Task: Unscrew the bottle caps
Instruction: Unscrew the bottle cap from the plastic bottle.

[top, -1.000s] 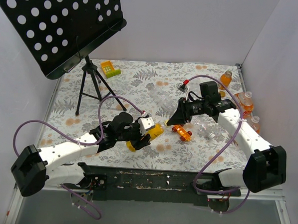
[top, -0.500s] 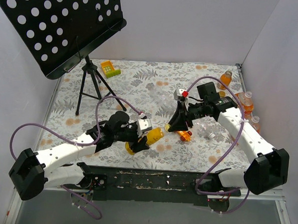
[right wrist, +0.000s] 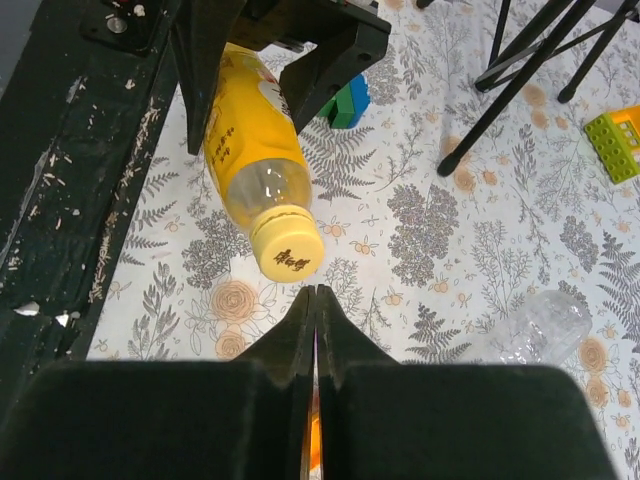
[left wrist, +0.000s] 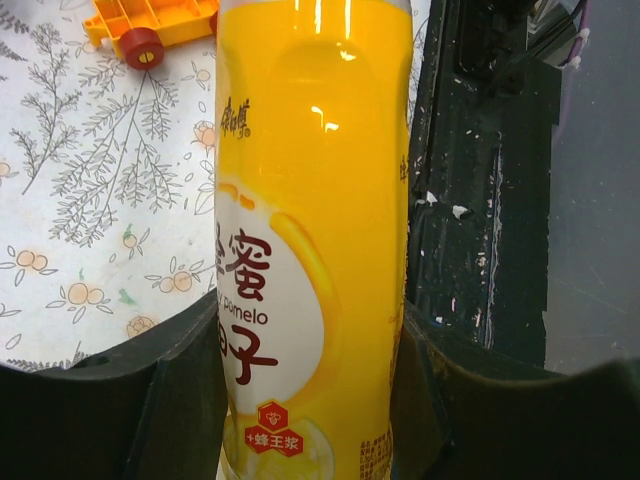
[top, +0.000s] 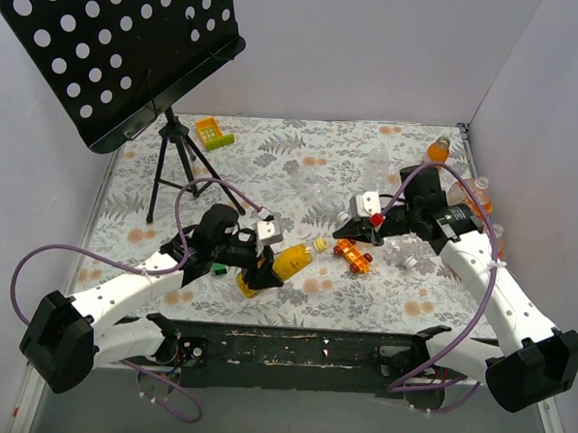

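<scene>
A yellow drink bottle (top: 288, 263) lies tilted with its yellow cap (top: 319, 244) toward the right arm. My left gripper (top: 264, 265) is shut on the bottle's body; in the left wrist view the black fingers (left wrist: 180, 380) press both sides of the bottle (left wrist: 310, 200). In the right wrist view the cap (right wrist: 287, 248) sits on the bottle's clear neck. My right gripper (right wrist: 315, 292) is shut and empty, its tips just short of the cap; it also shows in the top view (top: 349, 231).
An orange toy car (top: 355, 256) lies under the right gripper. A clear bottle with a white cap (top: 410, 264) lies nearby. Orange bottles (top: 474, 195) stand at the right wall. A green-and-blue block (right wrist: 345, 100) sits by the left arm. A music stand (top: 124, 43) with its tripod stands at the back left.
My right gripper has drawn back to the right from the bottle's cap and turned. The left arm has shifted the bottle slightly left.
</scene>
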Controlling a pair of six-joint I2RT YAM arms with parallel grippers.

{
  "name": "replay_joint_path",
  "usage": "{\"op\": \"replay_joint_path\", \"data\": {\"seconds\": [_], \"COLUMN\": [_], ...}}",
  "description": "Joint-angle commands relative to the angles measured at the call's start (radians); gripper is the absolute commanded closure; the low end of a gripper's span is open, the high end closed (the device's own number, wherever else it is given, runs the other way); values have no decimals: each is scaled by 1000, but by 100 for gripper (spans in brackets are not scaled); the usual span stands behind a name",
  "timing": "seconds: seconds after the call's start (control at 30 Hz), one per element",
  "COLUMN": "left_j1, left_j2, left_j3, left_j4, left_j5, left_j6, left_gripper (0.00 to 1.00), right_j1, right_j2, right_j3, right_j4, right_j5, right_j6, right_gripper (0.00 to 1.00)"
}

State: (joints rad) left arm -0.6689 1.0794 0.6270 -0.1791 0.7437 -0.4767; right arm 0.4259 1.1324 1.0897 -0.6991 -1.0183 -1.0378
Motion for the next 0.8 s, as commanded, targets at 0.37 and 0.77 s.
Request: {"op": "replay_joint_path", "data": {"seconds": [0.37,0.77], "left_j1": [2,2], "left_j2": [-29,-56], "left_j3": [22,11], "left_j4": [-8,-8], "left_j5": [-44,-115], "left_j6": [16,24], "left_gripper": [100,100], "right_j1": [-3,-19], "right_j2": [15,36], "right_j3": [-28,-42], "right_j4": [147,243], "right_j5": [-31,-19], "right_j6": [275,600], "right_gripper": [85,57]}}
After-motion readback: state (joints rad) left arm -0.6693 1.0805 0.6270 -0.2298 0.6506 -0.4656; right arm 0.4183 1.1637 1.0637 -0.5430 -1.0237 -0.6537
